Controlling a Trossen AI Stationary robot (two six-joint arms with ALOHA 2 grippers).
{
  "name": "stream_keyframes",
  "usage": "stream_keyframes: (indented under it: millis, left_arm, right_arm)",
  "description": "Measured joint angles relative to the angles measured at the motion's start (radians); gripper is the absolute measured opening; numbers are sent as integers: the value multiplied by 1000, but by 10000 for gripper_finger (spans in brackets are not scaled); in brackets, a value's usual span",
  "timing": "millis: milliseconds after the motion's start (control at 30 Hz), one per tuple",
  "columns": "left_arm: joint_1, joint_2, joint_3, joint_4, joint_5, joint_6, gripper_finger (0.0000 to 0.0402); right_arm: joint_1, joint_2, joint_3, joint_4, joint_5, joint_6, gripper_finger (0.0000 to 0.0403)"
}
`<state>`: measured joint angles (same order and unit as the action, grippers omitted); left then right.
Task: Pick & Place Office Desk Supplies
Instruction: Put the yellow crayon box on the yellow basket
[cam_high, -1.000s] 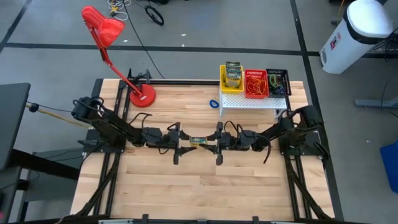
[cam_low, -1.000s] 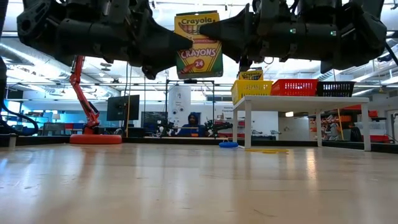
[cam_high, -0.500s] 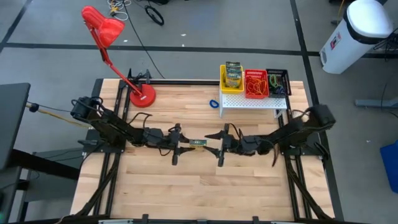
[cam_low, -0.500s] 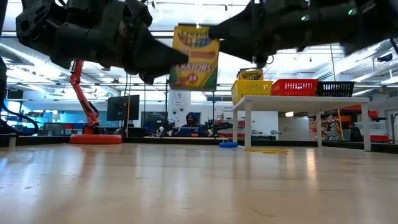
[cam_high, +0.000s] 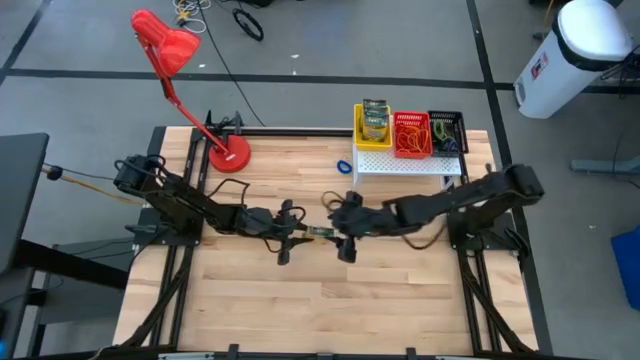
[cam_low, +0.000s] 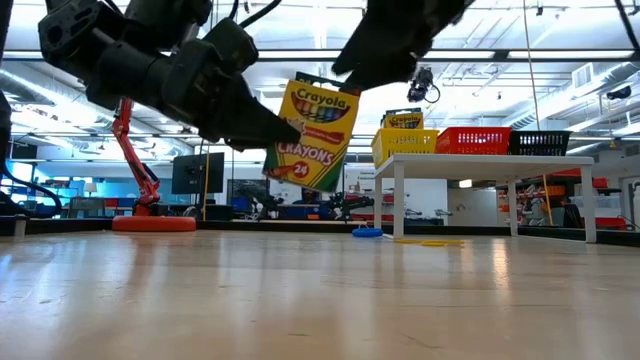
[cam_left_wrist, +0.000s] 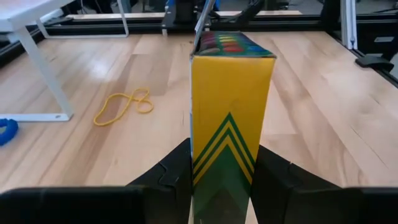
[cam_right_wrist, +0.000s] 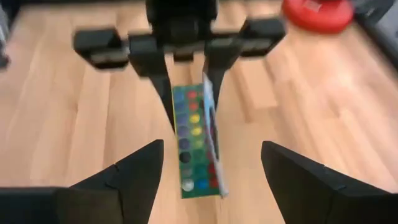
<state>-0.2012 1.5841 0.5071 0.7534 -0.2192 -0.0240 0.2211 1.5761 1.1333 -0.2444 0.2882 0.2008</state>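
Gripping the crayon box (cam_low: 314, 135) hides left hand (cam_left_wrist: 224, 180) fingertips; right hand (cam_right_wrist: 211, 171) gapes.

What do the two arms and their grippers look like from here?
Both arms are dark, jointed links with black cables looped along them. The left gripper and right gripper each end in two matte black, wedge-shaped fingers. No markings are visible on either.

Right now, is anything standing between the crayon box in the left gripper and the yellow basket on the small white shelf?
Yes. The open right gripper and its arm hang between the crayon box and the yellow basket; the left gripper holds the box.
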Motion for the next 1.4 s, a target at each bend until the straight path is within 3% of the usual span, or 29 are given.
stream_keyframes:
  millis: [300, 633, 800, 1000, 1167, 1300, 1400]
  left_arm:
    - [0, 0, 2, -4, -10, 8, 127]
    - [0, 0, 2, 12, -10, 10, 127]
    - [0, 0, 2, 29, -30, 10, 142]
    - [-5, -67, 2, 6, -114, 9, 198]
    - [-8, -141, -1, -125, -139, 48, 235]
    - [1, -157, -1, -176, -138, 51, 237]
    - [19, -156, -1, -184, -46, 49, 223]
  right_arm:
    - [-24, 149, 156, -111, -71, -52, 270]
    - [-30, 159, 154, -95, -84, -61, 153]
    - [-30, 154, 153, -97, -83, -69, 116]
    - [-31, 77, 152, -135, -79, -94, 108]
    - [-65, -54, 152, -242, -83, -121, 108]
    - [-137, -169, 173, -354, -71, -168, 111]
    - [-217, -218, 257, -476, -52, -247, 112]
